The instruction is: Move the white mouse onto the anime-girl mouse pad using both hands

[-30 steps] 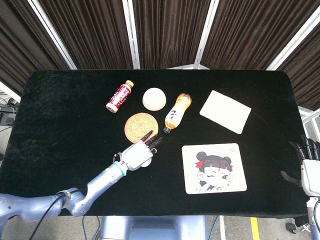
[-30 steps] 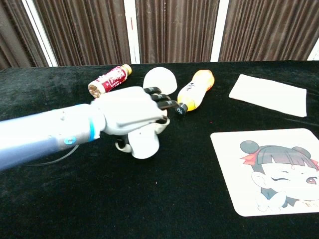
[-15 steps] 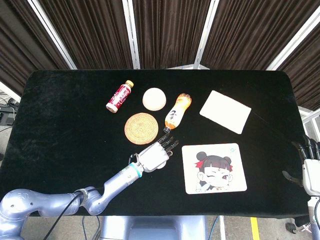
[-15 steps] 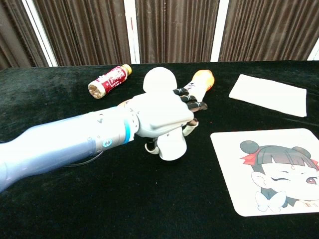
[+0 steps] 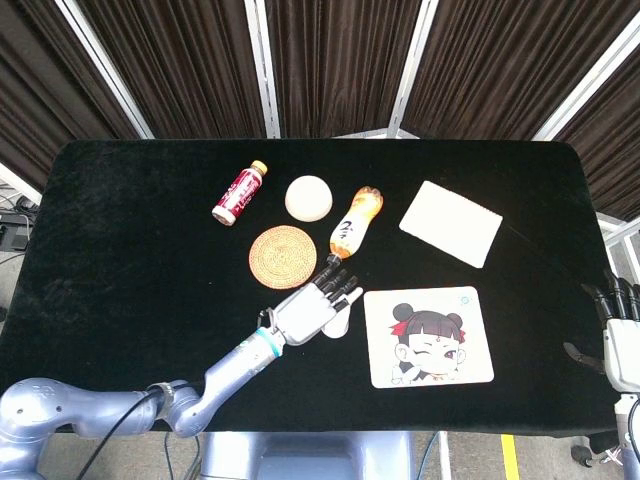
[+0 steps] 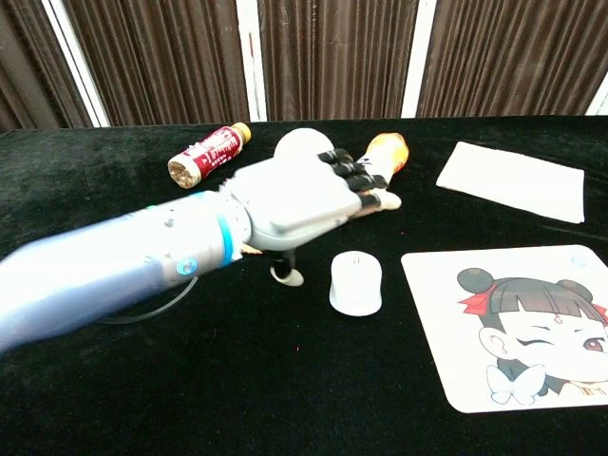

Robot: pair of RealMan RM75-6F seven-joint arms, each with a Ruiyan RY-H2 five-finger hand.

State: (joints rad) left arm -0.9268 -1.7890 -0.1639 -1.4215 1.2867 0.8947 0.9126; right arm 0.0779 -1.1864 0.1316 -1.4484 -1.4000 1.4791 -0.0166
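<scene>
Two bottles on the black table [image 5: 120,250], both lying on their sides: a small red-labelled bottle [image 5: 239,193] with a tan cap, and an orange drink bottle [image 5: 354,224] with its dark cap end pointing toward us. We can't see what's inside the red-labelled one, the label covers it, but the orange drink shows through the other. Between them sits a white dome [image 5: 308,197], and just in front of that a round woven coaster [image 5: 282,256].

Our left hand [image 6: 309,195] hangs above the table with its fingers [image 6: 353,179] stretched out and spread, holding nothing. The white mouse [image 6: 355,282] sits on the table just under and in front of it, apart from the fingers, right beside the left edge of the anime-girl mouse pad [image 5: 428,336] but not on it.

Our right hand [image 5: 618,330] is way off at the table's right edge, fingers apart and empty. A white cloth [image 5: 450,222] lies at the back right.
</scene>
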